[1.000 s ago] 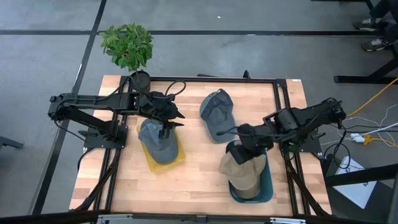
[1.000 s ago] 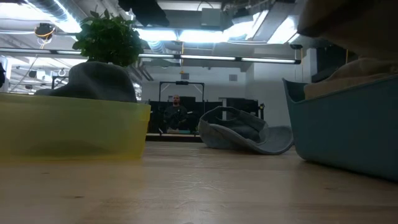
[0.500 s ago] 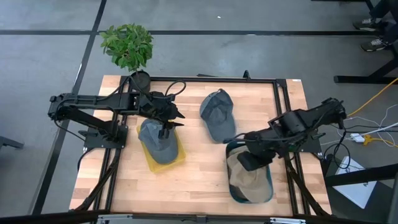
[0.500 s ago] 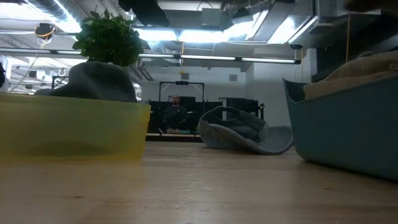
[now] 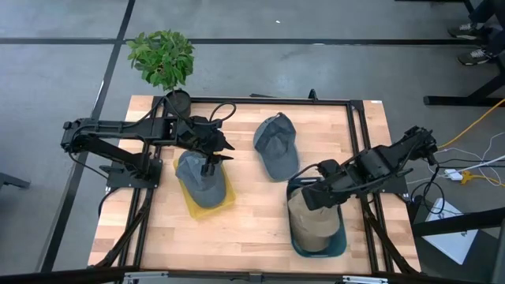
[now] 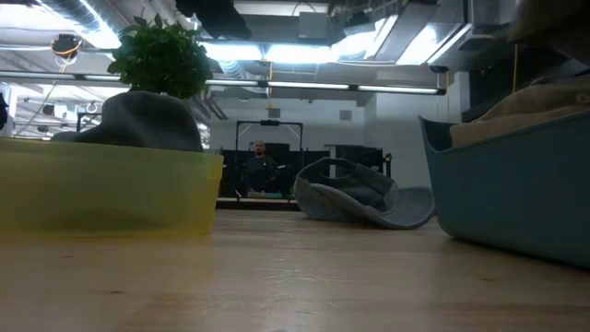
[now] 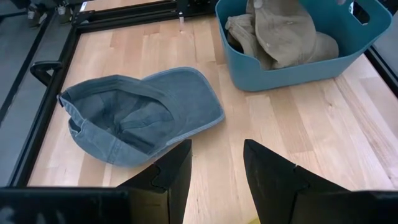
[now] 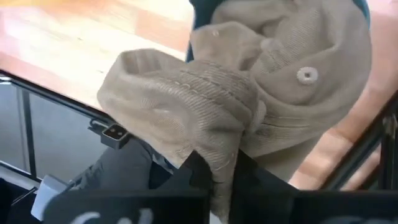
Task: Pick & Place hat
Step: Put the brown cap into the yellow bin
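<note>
1. Foliage comes first at the far left corner: we see a small green leafy plant in a dark pot (image 5: pixel 164 59) standing on the light wooden slatted table (image 5: pixel 245 213), clear of the work.

2. Next, we see the left gripper (image 5: pixel 210 163) hovering just above a soft grey fabric cap (image 5: pixel 200 177) that sits crown-up in a shallow yellow plastic bin (image 5: pixel 222 201). Its fingers (image 7: pixel 171 171) stand spread with nothing between them, so we judge that cap already delivered and this arm waiting.

3. In the middle of the table, we find a blue-grey denim cap (image 5: pixel 275 144) lying upside down, its hollow crown and stiff flat brim (image 7: pixel 186 99) facing up. It rests between the two bins, touching neither, and we judge it the hat not yet sorted.

4. To the right, we see a deep teal plastic tub with rounded corners (image 5: pixel 339 237) holding limp tan corduroy caps (image 5: pixel 312 221), their ribbed cloth crumpled together.

5. Over that tub, the right gripper (image 5: pixel 310 197) pinches a fold of a tan corduroy cap with a round top button (image 8: pixel 249 93), its fingers pressed together on the cloth. Held by the edge, the cap droops above the tub, so we judge it is about to be let go.
</note>
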`<control>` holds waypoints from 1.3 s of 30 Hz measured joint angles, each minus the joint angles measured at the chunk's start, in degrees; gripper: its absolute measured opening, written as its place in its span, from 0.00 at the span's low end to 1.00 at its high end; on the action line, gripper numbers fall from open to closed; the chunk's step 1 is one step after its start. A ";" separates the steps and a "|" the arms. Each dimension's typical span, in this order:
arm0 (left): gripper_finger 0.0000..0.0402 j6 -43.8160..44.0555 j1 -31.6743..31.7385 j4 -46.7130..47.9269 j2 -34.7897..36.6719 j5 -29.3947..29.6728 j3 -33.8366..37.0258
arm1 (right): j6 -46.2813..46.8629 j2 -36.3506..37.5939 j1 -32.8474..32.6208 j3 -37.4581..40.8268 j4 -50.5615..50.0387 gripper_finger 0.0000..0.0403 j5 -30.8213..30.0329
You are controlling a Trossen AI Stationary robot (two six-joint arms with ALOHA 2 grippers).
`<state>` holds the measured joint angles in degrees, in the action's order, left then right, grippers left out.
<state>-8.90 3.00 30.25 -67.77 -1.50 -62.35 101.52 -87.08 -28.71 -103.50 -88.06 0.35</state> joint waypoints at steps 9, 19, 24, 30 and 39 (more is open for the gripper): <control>0.35 0.16 0.00 0.01 0.00 0.00 0.00 | 3.69 -2.16 0.00 0.02 -0.57 0.04 5.42; 0.35 0.64 -0.02 0.02 0.00 0.00 0.00 | 4.70 -5.98 0.04 1.13 -1.94 0.04 5.08; 0.35 0.64 -0.02 0.03 0.00 0.00 0.00 | 4.57 -6.27 0.04 5.25 -1.75 0.04 5.56; 0.35 0.66 -0.02 0.03 0.00 0.00 0.00 | 2.69 -6.26 0.04 10.23 1.59 0.04 5.24; 0.35 1.23 0.00 0.05 0.00 -0.01 0.00 | -1.78 -6.24 0.04 18.33 8.81 0.05 2.76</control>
<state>-7.66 3.01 30.30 -67.77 -1.51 -62.35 99.74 -93.32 -28.67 -85.18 -79.25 3.11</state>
